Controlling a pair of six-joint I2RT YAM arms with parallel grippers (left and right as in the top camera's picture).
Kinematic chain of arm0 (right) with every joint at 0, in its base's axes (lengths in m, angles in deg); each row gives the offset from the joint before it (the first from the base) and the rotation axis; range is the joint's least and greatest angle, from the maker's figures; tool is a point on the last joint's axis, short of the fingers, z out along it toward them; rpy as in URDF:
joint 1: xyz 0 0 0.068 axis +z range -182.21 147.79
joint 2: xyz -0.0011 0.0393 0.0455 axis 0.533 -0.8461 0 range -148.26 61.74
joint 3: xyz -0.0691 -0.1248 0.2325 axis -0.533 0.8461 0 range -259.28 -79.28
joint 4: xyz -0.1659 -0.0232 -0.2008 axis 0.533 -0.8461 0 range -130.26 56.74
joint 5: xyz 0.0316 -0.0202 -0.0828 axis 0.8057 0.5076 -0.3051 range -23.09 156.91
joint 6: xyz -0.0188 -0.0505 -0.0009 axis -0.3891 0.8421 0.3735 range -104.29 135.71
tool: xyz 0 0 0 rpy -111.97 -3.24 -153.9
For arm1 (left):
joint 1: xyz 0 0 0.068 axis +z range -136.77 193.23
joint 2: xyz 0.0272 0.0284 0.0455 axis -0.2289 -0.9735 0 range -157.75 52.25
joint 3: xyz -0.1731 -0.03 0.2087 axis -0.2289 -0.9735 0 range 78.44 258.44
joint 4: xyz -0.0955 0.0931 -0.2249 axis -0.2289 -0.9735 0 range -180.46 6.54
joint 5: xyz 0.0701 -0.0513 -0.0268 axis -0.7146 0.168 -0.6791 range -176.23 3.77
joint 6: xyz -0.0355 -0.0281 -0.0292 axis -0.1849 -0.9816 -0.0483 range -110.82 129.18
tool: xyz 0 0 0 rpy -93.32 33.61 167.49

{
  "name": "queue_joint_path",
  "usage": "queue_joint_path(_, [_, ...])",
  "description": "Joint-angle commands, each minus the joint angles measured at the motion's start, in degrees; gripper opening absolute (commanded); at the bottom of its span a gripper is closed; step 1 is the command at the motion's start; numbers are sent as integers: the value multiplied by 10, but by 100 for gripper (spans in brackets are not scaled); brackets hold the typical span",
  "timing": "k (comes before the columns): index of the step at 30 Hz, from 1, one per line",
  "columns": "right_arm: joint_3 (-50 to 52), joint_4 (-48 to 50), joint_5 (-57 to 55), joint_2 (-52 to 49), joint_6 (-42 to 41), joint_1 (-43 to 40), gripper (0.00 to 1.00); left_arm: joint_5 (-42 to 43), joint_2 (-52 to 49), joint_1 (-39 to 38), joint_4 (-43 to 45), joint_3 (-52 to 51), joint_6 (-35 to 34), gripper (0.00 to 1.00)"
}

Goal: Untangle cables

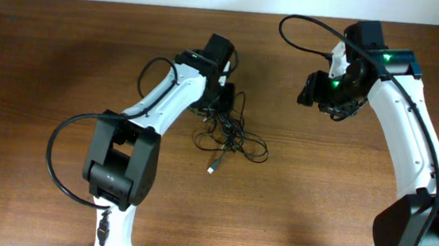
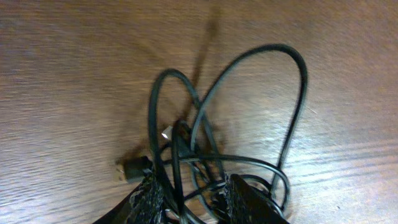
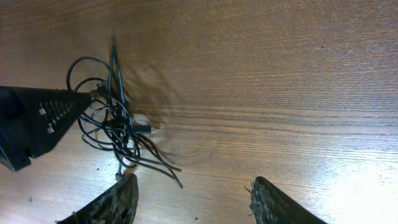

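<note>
Table: one brown wood-grain table top [image 1: 65, 62], carrying everything else.
Arms: two white-and-black jointed robot arms, the left [image 1: 157, 102] reaching to the middle of the table, the right [image 1: 407, 123] bent over the far right side.
Right gripper [image 3: 196, 202]: one, two black fingers [image 3: 118, 200] spread wide, nothing between them; held above bare wood, well apart from the cords.
Left gripper [image 2: 193, 190]: one, down on the tangle; its two black textured fingers [image 2: 149, 202] stand partly apart with several strands running between. Whether any strand is pinched cannot be told.
Cables [image 1: 230, 136]: thin black cords in one knotted heap near the table's middle, just beside the left gripper; loops overlap too much to count.
Plugs: one metal-tipped end [image 1: 212, 169] sticks out toward the near edge; the left wrist view shows one black plug [image 2: 134, 169] and one silvery tip [image 2: 166, 132].
</note>
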Motion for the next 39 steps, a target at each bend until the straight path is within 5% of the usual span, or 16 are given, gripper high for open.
queue_joint_path(1, [-1,-1,-3,-1,-6,0,59,-7,-21,-11,13,-6,-4,19])
queue_joint_path(3, [-1,4,5,-1,-5,1,59,-6,-21,-3,36,-4,-16,0])
queue_joint_path(5, [-1,28,49,-1,4,6,59,17,-18,7,35,3,-23,0])
queue_joint_path(11, [-1,115,103,-43,30,69,59,369,23,49,35,4,34,0])
queue_joint_path(20, [-1,119,146,-114,85,106,53,414,23,62,38,4,33,0])
queue_joint_path(26, [55,151,139,-115,84,106,51,595,23,123,68,4,34,0])
queue_joint_path(32, [55,256,139,-115,23,106,48,691,23,122,68,4,44,0])
queue_joint_path(35, [55,265,108,-115,-7,106,31,705,23,122,68,4,44,0])
queue_joint_path(37, [55,256,109,-112,-7,103,4,638,23,139,72,4,44,0])
queue_joint_path(39, [52,240,118,-77,-6,91,4,515,23,165,67,4,44,0])
